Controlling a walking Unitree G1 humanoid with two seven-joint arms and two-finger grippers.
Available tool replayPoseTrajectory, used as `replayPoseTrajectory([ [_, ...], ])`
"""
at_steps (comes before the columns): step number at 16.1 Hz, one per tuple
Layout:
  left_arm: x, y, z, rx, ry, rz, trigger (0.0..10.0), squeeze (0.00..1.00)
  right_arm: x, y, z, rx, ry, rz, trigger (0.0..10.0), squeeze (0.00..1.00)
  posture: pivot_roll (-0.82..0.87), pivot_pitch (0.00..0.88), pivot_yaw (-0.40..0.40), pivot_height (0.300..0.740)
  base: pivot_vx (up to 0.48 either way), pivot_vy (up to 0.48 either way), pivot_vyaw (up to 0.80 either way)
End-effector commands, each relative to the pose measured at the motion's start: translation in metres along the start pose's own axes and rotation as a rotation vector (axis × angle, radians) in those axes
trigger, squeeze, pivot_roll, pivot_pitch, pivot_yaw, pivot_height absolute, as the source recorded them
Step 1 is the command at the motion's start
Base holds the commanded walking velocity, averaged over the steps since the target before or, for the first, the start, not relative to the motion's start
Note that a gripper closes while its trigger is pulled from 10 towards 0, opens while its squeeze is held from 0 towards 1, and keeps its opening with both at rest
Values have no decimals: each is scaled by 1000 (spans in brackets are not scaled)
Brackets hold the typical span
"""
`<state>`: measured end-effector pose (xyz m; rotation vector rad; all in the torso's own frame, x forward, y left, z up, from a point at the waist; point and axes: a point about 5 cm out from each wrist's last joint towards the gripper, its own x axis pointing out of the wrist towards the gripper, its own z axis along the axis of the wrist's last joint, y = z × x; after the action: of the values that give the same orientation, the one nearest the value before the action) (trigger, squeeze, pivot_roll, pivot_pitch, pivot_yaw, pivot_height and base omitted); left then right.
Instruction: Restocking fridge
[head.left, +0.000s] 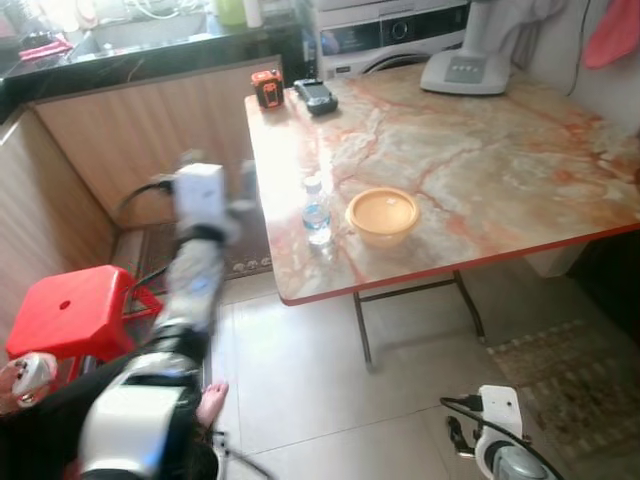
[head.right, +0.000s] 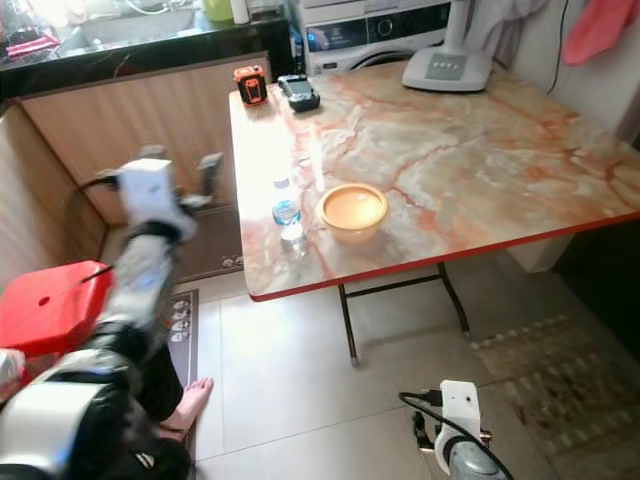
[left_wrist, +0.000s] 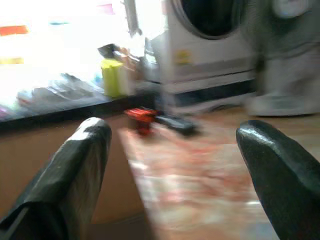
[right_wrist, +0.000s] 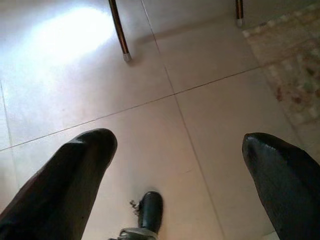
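Observation:
A small clear water bottle (head.left: 316, 212) with a blue label stands upright near the front left corner of the marble table (head.left: 480, 150). Beside it, to the right, sits an orange bowl (head.left: 383, 215). My left arm is raised and blurred; its gripper (head.left: 220, 172) hovers left of the table's edge, apart from the bottle. In the left wrist view the left gripper (left_wrist: 172, 135) is open and holds nothing, facing along the tabletop. My right gripper (right_wrist: 177, 142) hangs low over the tiled floor, open, with nothing between its fingers.
A red stool (head.left: 70, 310) stands at my left, with a person's bare foot (head.left: 212, 400) near it. An orange device (head.left: 267, 88), a black device (head.left: 316, 97) and a fan base (head.left: 465, 70) occupy the table's far side. A rug (head.left: 570, 380) lies at the right.

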<state>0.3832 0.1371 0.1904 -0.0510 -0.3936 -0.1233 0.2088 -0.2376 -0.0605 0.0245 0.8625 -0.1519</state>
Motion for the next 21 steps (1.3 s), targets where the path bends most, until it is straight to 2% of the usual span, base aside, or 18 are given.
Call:
replayPoseTrajectory([
  [1,2,6,1,-57,21,5,10000,0,0,0,-2,24,8,-6,10000,0,35,26,117,740,0,0,0],
  [2,6,-5,2,-96,39,-21,10000,0,0,-1,-2,12,12,-4,10000,0,45,35,113,740,0,0,0],
  [4,9,-16,10,-140,1,-62,10000,0,-1,-4,-6,3,18,-5,10000,0,69,69,104,740,0,0,0],
  [7,6,-10,13,-120,6,-84,10000,0,-3,-4,-13,15,20,-11,10000,0,63,91,92,740,0,0,0],
  [8,-1,1,9,-58,23,-52,10000,0,-5,-3,-20,54,14,-13,10000,0,56,84,87,740,0,0,0],
  [11,-25,3,2,16,-26,-114,10000,0,-9,-2,-32,122,-6,-41,10000,0,89,23,85,740,0,0,0],
  [12,-37,12,-1,29,-16,-85,10000,0,-11,0,-39,153,-18,-43,10000,0,79,5,93,740,0,0,0],
  [15,-53,20,-1,88,23,-124,10000,0,-16,1,-56,193,0,-64,10000,0,77,0,114,740,0,0,0],
  [16,-54,22,3,66,23,-110,10000,0,-18,2,-64,226,19,-83,10000,0,77,0,121,740,0,0,0],
  [18,-57,19,15,61,16,-106,10000,0,-22,2,-76,194,56,-86,10000,0,78,0,120,740,0,0,0],
  [19,-66,13,16,88,6,-169,10000,0,-24,2,-80,158,67,-72,10000,0,70,0,110,740,0,0,0],
  [20,-73,11,11,39,37,-146,10000,0,-25,2,-82,131,72,-45,10000,0,74,0,99,740,0,0,0],
  [21,-79,8,4,25,74,-145,10000,0,-26,3,-84,148,71,-38,10000,0,77,0,105,740,0,0,0],
])
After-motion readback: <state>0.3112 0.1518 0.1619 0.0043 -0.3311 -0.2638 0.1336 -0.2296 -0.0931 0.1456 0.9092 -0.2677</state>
